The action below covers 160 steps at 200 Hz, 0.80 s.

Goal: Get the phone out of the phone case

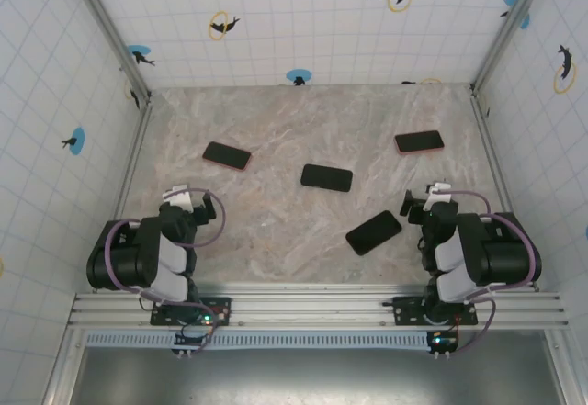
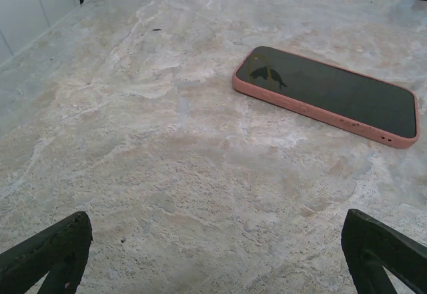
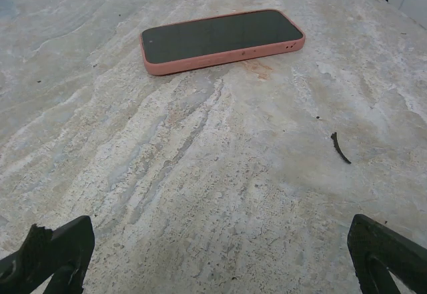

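Observation:
A phone in a pink phone case (image 1: 226, 155) lies face up at the back left of the marble table; the left wrist view has it ahead and to the right (image 2: 327, 94). A second phone in a pink case (image 1: 419, 141) lies at the back right, ahead and slightly left in the right wrist view (image 3: 220, 39). My left gripper (image 1: 195, 199) (image 2: 217, 267) hangs open near the left base, short of the first phone, nothing between its fingers. My right gripper (image 1: 424, 199) (image 3: 220, 267) is open too, well short of the second phone.
Two black phones lie nearer the middle, one (image 1: 326, 177) at centre and one (image 1: 374, 232) angled to the left of the right gripper. A small dark scrap (image 3: 340, 147) lies on the table (image 1: 276, 240). Tiled walls close the left, right and back sides.

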Available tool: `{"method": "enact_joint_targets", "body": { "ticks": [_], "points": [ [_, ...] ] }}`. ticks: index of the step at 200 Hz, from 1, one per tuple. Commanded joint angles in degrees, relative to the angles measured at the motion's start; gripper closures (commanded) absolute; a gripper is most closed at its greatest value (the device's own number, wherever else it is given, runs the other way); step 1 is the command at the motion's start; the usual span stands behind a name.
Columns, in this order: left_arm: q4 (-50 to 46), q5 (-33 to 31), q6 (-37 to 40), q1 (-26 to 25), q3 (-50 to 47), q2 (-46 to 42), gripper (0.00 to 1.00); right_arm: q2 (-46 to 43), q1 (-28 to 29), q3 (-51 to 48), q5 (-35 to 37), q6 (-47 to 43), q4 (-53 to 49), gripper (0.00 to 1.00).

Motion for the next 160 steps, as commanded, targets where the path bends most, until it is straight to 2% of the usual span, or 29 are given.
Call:
{"method": "enact_joint_targets", "body": {
  "ticks": [1, 160],
  "points": [
    [1.1, -0.4, -0.6, 0.2, 0.2, 0.2, 0.02, 0.2, 0.1, -0.6, 0.3, -0.7, 3.0, 0.0],
    [1.0, 0.7, -0.3, 0.2, 0.4, -0.1, 0.02, -0.4, -0.5, -0.1, -1.3, -0.3, 2.4, 0.0]
  ]
}}
